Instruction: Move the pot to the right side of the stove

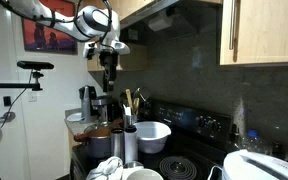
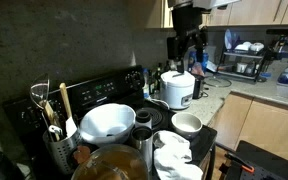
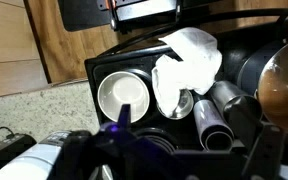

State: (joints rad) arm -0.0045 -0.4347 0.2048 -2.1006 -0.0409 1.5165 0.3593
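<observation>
The pot (image 2: 109,165), a wide grey metal one with a reddish-brown inside, stands at the near end of the black stove (image 2: 104,92). It also shows in an exterior view (image 1: 98,138) and at the right edge of the wrist view (image 3: 284,85). The stove's back panel with knobs shows in an exterior view (image 1: 199,122). My gripper (image 1: 108,62) hangs high above the stove, open and empty, well apart from the pot. It also shows in an exterior view (image 2: 187,47), and its dark fingers fill the bottom of the wrist view (image 3: 194,160).
On the stove are a large white bowl (image 2: 109,122), a small white bowl (image 2: 187,124), a steel canister (image 2: 144,142) and a white cloth (image 2: 174,157). A white rounded appliance (image 2: 176,90) stands beyond the stove. A utensil holder (image 2: 54,135) is by the back panel.
</observation>
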